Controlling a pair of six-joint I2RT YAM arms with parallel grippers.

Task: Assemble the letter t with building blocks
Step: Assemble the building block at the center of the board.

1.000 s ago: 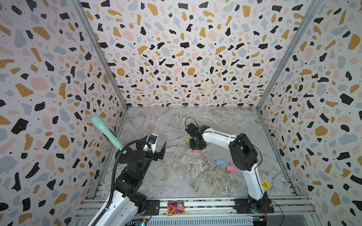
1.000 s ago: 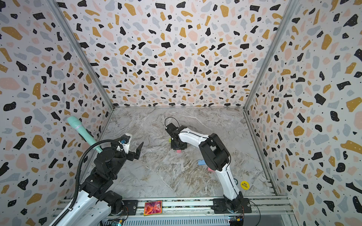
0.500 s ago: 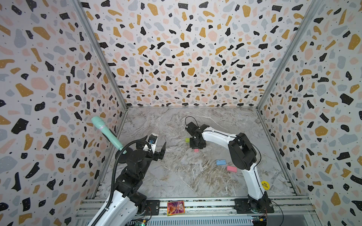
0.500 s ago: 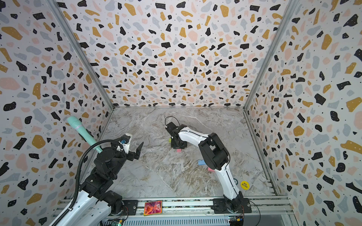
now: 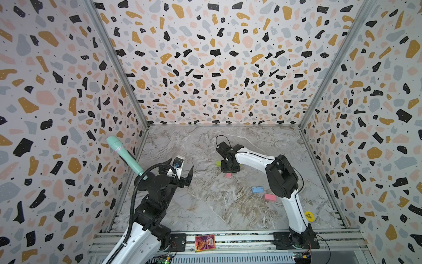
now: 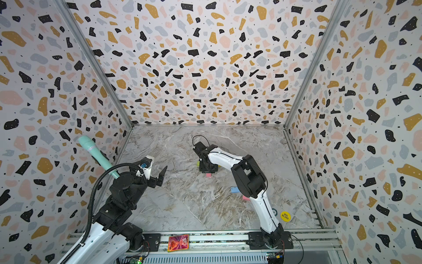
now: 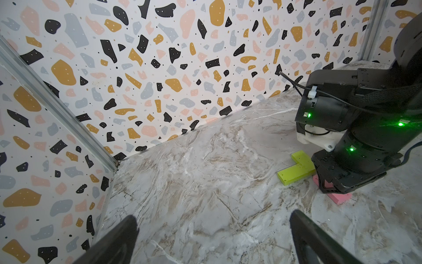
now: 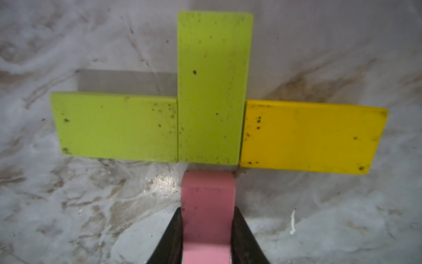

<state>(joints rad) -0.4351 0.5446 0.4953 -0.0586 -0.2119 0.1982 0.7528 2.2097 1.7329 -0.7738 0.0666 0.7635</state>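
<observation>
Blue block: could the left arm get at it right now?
Probably yes: the left gripper is open and empty, nothing lies between it and the blue block, though the right arm's elbow crowds it.

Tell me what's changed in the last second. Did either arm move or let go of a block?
The right arm moved the pink block slightly toward the back. The right gripper stays shut on the pink block, which is lined up at the foot of the green stem block. The left gripper stays open and raised. The blue block and the spare pink block lie where they were.
</observation>
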